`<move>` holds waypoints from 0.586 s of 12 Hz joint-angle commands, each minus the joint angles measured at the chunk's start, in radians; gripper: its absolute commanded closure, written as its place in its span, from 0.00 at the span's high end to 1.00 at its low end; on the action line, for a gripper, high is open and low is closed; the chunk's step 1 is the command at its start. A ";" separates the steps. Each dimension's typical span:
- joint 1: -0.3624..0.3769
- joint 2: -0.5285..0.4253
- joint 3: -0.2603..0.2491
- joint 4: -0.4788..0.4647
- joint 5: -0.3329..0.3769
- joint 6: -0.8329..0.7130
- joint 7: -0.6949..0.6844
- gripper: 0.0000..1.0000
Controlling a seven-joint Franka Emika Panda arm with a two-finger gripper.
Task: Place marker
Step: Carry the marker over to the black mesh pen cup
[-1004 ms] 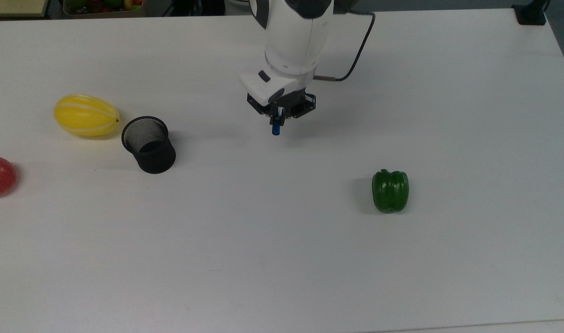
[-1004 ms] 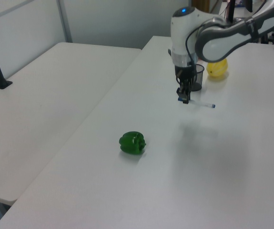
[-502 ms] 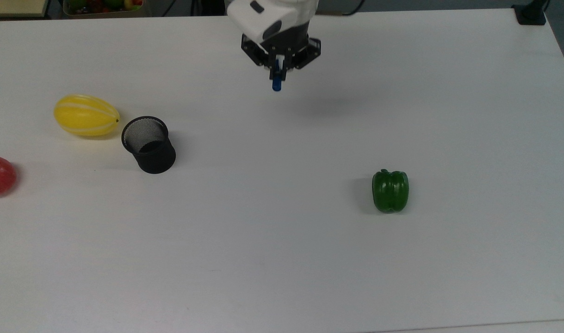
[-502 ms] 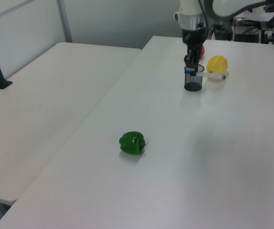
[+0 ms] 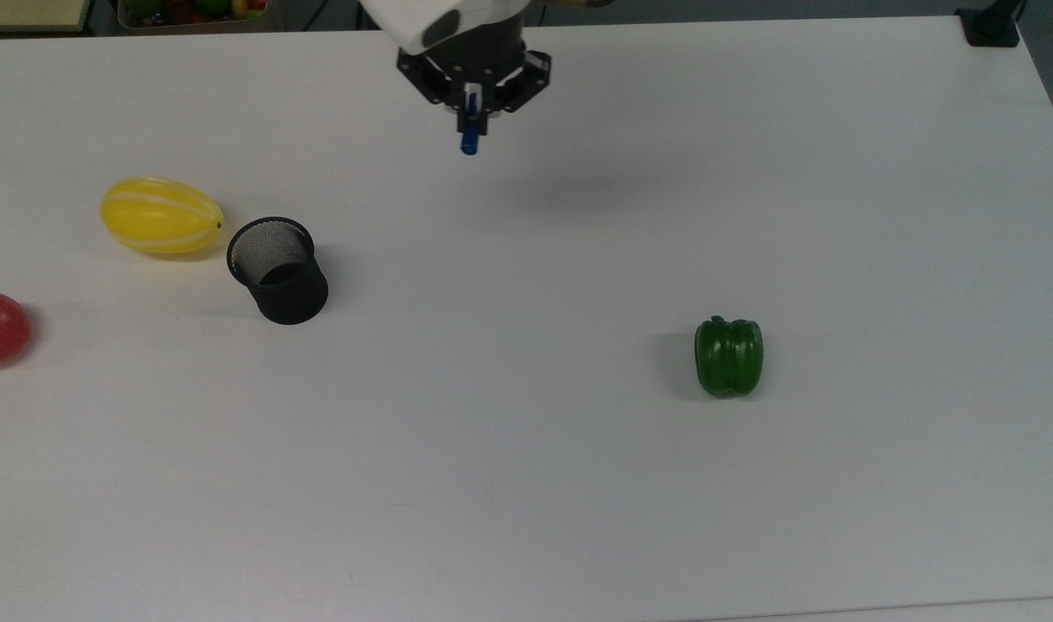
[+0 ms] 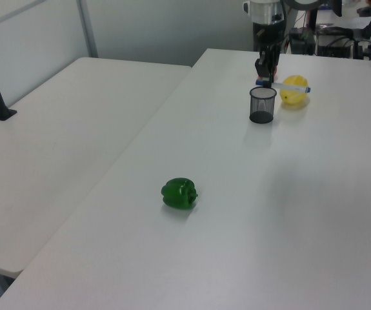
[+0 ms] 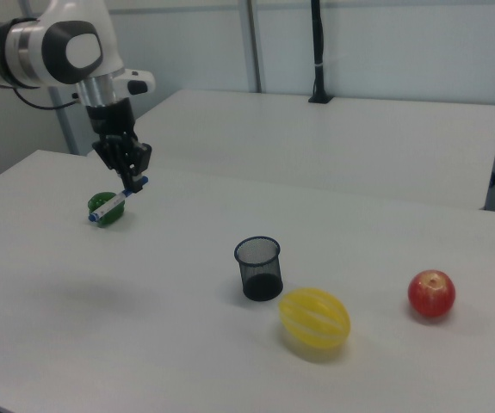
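Gripping the marker [image 7: 114,204] near one blue end, the tool [image 7: 132,178] is shown raised above the tabletop [image 5: 526,484]. The black mesh cup [image 5: 277,269] is seen upright beside a yellow melon [image 5: 161,215], well apart from the tool.

The marker [image 7: 115,203] was a slim pen with a white barrel, a blue cap and a blue end. It hung in the air well above the tabletop [image 5: 526,449], pinched near one end between the jaws and lying roughly level. In the right view its free end reached toward the right view's lower left; in the top view its blue tip [image 5: 469,143] showed.
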 commanded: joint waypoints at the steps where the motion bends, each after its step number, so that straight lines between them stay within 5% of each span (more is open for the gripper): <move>1: -0.099 -0.021 -0.007 0.004 0.004 -0.010 -0.093 0.13; 7: -0.220 -0.025 -0.012 -0.018 -0.013 0.177 -0.109 0.13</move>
